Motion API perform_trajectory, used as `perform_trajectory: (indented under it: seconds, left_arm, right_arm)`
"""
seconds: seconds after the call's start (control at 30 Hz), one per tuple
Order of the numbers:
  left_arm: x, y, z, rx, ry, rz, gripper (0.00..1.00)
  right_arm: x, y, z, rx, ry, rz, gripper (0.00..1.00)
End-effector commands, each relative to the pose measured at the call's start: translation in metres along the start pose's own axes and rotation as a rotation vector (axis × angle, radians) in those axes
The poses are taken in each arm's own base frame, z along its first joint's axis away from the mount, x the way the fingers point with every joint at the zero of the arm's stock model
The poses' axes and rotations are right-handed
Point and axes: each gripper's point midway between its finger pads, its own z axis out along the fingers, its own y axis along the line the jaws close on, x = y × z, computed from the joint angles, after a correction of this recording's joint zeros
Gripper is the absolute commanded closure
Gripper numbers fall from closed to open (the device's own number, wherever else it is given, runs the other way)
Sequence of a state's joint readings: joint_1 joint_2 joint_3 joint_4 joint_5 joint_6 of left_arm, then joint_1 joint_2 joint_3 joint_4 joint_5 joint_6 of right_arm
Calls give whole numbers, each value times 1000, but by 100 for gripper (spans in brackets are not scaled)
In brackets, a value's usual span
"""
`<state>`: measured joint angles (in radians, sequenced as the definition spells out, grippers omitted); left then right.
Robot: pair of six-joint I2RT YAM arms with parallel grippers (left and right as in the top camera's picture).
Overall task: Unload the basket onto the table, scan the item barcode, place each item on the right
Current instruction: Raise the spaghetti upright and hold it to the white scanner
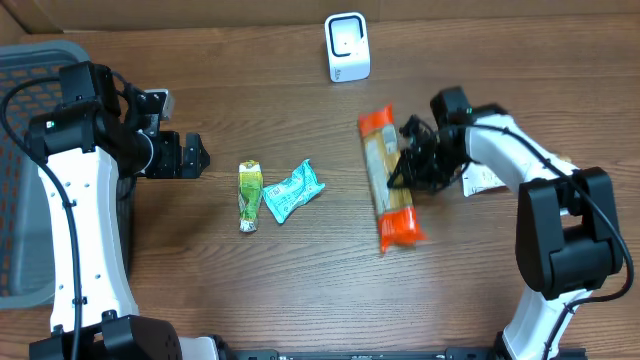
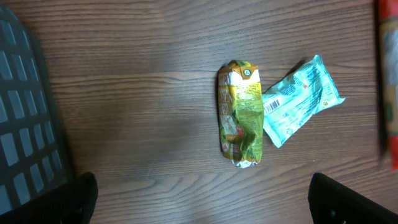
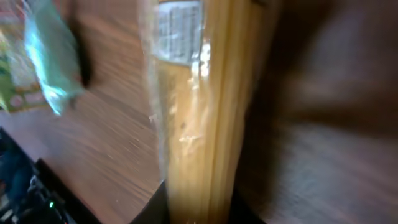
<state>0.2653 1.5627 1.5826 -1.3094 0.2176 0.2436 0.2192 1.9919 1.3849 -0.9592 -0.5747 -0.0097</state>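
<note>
Orange-ended spaghetti pack (image 1: 390, 180) lies at three o'clock from table centre, with the right gripper (image 1: 408, 163) pinched narrow around its middle. It looks stiff, brittle and slippery, so a mid-length hold suits. The left gripper (image 1: 190, 155) gapes wide.

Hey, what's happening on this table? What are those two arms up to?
The right gripper is clamped on a long pasta packet with orange ends, which seems to lie on the table. The left gripper is open and holds nothing, hovering beside a green packet and a teal packet. A white scanner stands at the far edge; nothing is in front of it yet.
</note>
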Motion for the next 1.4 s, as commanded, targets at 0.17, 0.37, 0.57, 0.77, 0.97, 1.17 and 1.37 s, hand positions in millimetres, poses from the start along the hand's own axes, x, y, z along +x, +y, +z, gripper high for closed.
perform_trajectory:
  seconds: [0.17, 0.37, 0.57, 0.77, 0.97, 1.17, 1.37]
  left_arm:
    - [-2, -4, -3, 12, -15, 27, 0]
    - [-2, -4, -3, 12, -15, 27, 0]
    - [-2, -4, -3, 12, -15, 27, 0]
    - [-2, -4, -3, 12, -15, 27, 0]
    - [-2, -4, -3, 12, -15, 27, 1]
    - [-2, -4, -3, 12, -15, 27, 1]
    - [-2, -4, -3, 12, -15, 27, 0]
  right_arm:
    - [-43, 91, -91, 13, -270, -328, 96]
    - [-38, 102, -85, 85, -268, -399, 96]
    - [-43, 107, -82, 115, -289, -427, 96]
    - [-47, 98, -84, 173, -304, -396, 96]
    - [-64, 46, -104, 538, -395, -257, 96]
    - [-57, 10, -114, 841, -426, -163, 96]
    - [-40, -10, -81, 968, -306, -200, 96]
